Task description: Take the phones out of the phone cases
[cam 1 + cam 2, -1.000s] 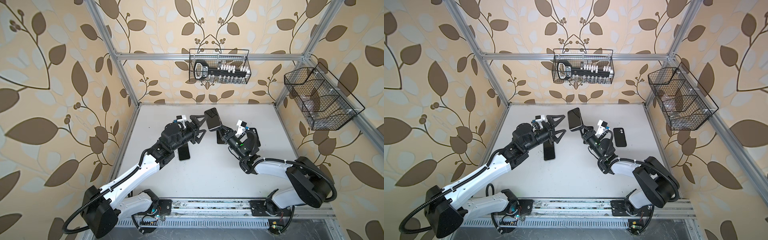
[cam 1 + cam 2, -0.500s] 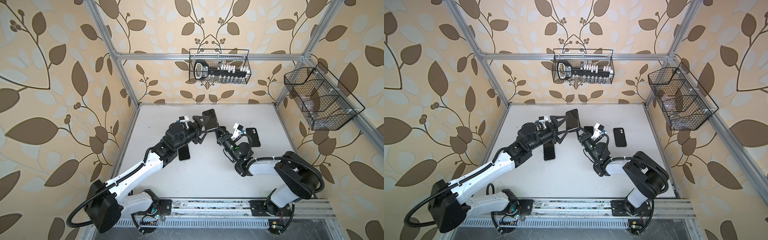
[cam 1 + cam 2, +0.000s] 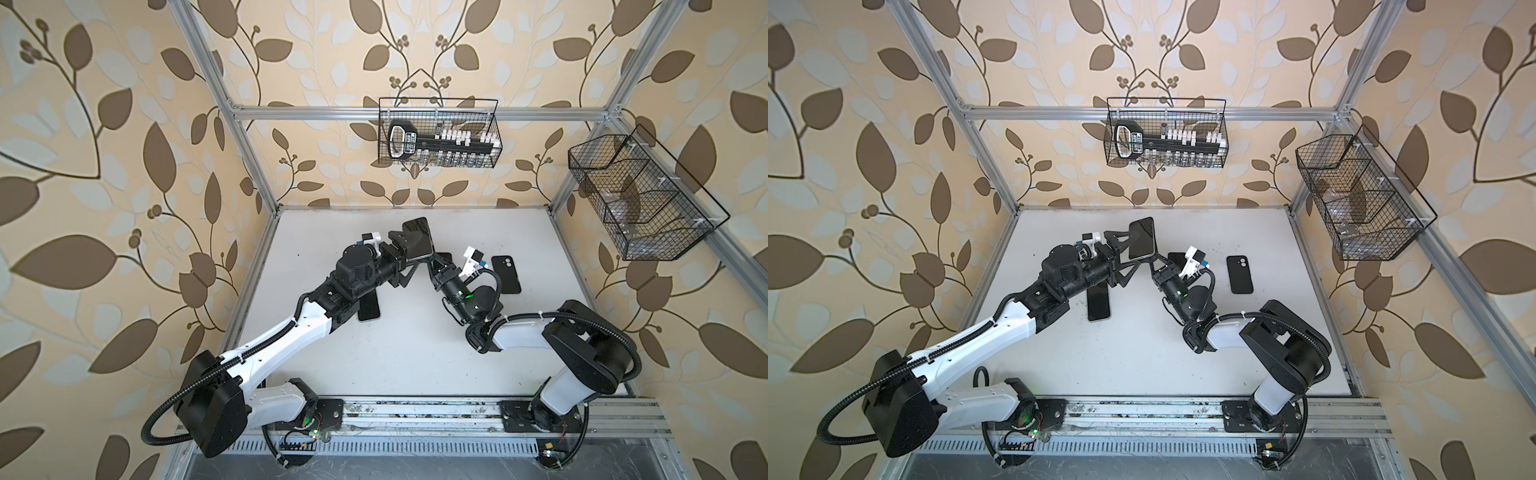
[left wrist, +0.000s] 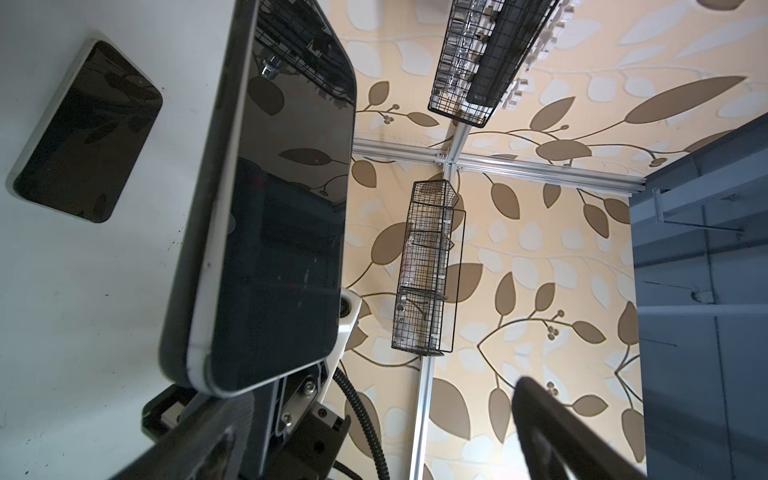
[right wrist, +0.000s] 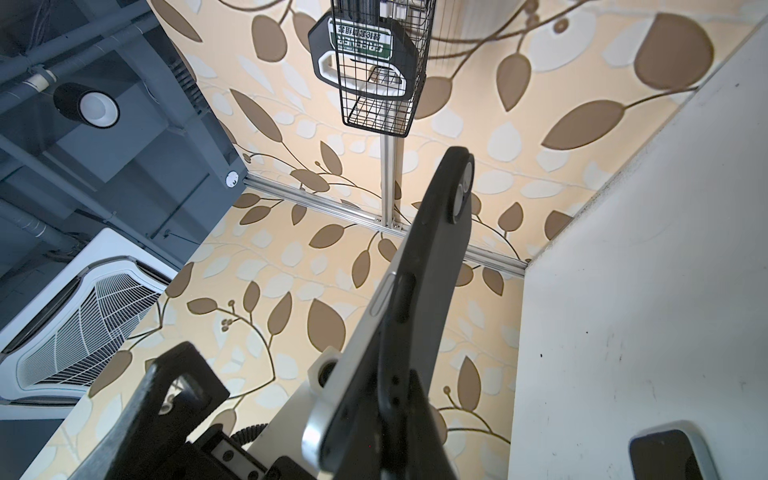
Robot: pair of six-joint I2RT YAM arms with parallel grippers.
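R gripper (image 3: pixel 431 261) pinches the phone (image 3: pixel 417 239), in its case (image 5: pixel 436 266), upright mid-air so L can reach. L gripper (image 3: pixel 409 255), jaws wide & empty, flanks it, prob. to pull.

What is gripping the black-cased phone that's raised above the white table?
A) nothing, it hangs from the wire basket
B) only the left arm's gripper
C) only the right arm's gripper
C: the right gripper is shut on the lower end of the black-cased phone, while the left gripper stands open alongside it.
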